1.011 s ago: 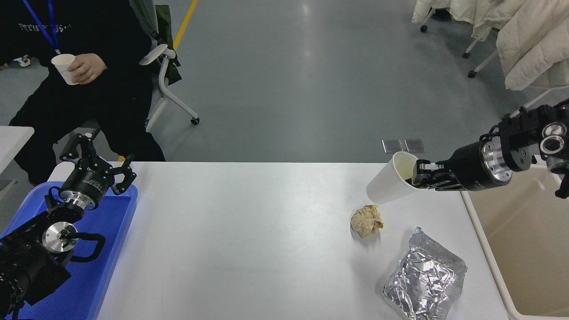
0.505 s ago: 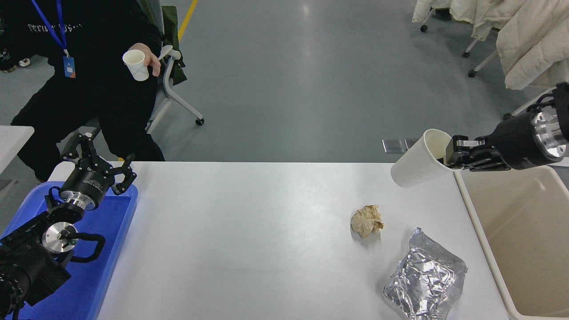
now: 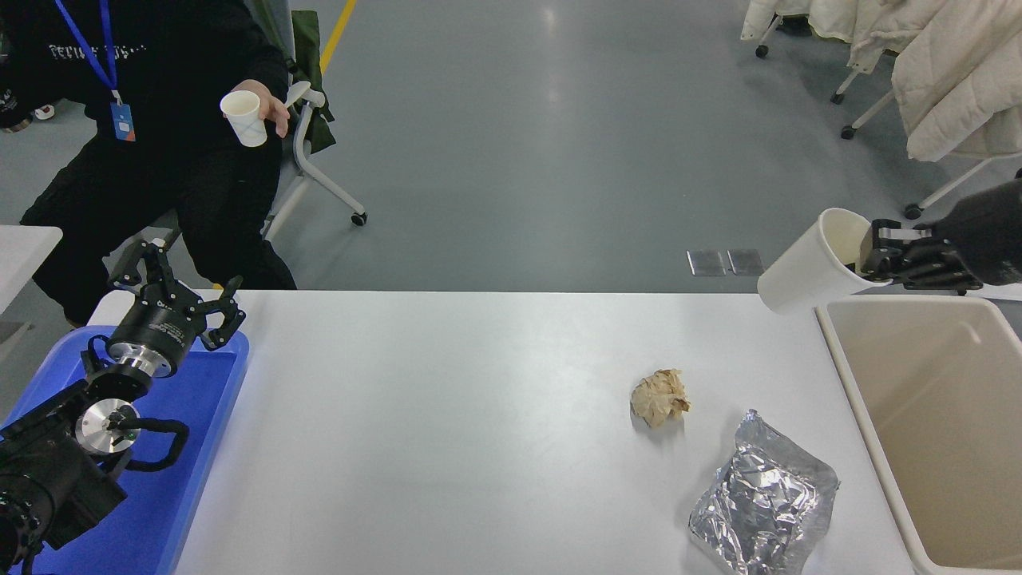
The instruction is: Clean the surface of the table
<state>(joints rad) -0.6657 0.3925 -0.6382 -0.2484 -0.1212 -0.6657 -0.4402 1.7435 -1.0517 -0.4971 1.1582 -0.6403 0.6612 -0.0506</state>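
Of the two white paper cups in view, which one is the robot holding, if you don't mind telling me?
The tilted paper cup at the right, above the beige bin's far corner, gripped at its rim by the right gripper. The other cup is in a person's hand.

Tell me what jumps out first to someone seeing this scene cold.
The right gripper holds a tilted white paper cup by its rim in the air, at the far left corner of the beige bin. On the white table lie a crumpled paper ball and a crinkled foil bag. The left gripper sits parked over a blue tray.
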